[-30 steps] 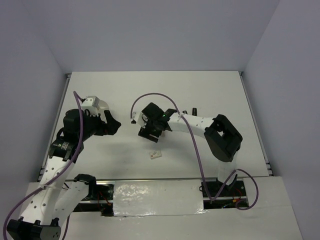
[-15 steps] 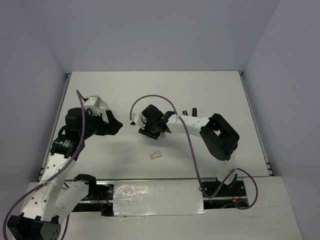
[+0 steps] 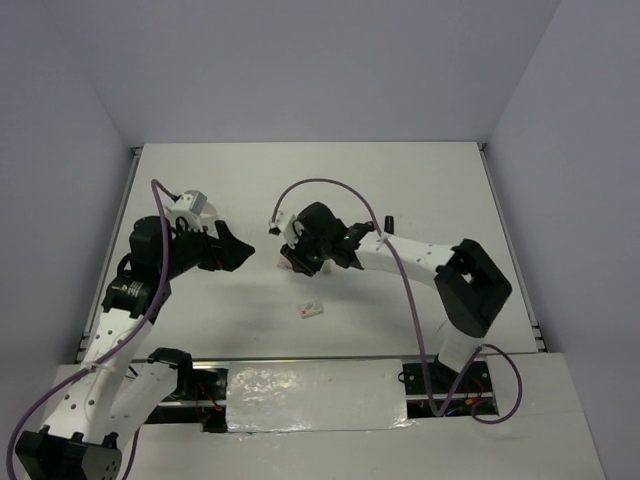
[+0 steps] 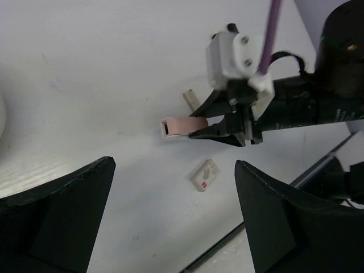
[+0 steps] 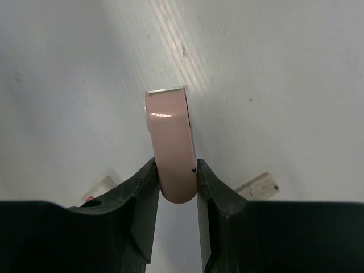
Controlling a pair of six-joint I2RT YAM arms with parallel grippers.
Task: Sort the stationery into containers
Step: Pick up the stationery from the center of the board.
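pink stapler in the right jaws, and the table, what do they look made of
Pink stapler: probably smooth hard plastic; slight gloss, with a small bright highlight near its far end.
Table: white, hard, semi-matte, perhaps laminate or painted board; it shows a streaky sheen and fine specks.

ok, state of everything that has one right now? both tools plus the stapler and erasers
right tool: shut on the pink stapler.
pink stapler: gripped at one end between the fingers, other end sticking out.
left tool: open, empty.
white eraser: lying loose on the table, untouched.
tan eraser: lying loose on the table beside the right tool, untouched.
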